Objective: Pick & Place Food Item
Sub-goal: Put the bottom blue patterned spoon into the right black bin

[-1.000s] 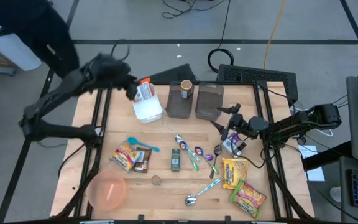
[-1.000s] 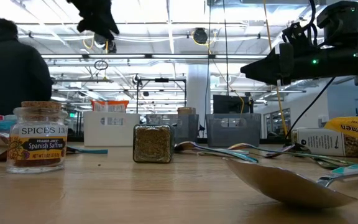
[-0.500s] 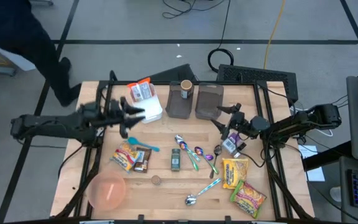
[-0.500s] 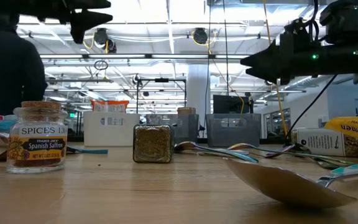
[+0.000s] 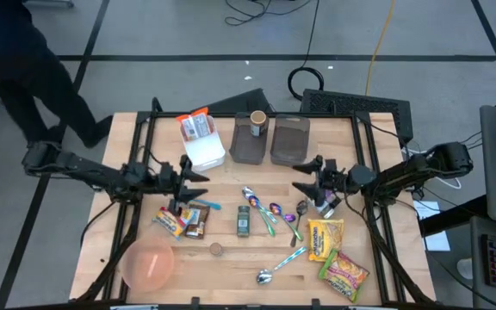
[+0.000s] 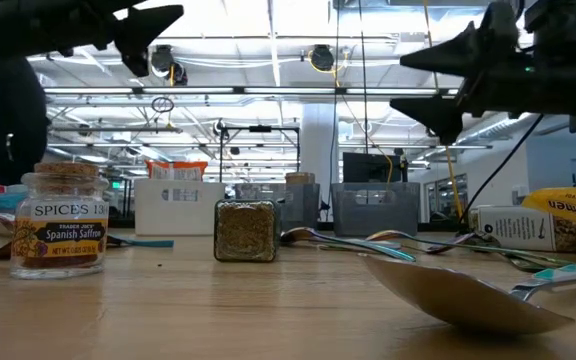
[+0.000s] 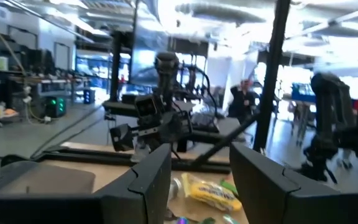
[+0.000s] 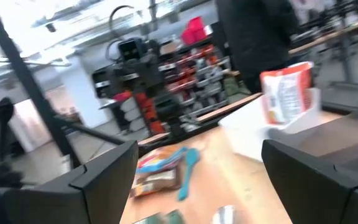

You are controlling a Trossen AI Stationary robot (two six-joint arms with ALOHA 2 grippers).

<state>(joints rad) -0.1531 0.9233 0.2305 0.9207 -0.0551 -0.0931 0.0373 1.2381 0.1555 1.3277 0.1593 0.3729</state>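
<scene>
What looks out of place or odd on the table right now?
The orange-topped food packet sticks up out of the white bin, leaning rather than lying inside. Spoons and snack packets lie scattered at mixed angles. Nothing looks spilled or broken.

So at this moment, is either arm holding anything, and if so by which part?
Nothing is held. The left gripper hangs over the table's left side with nothing between its fingers, and the right gripper is open and empty above the table's right side.

Bright overhead lighting, blurred wrist views
</scene>
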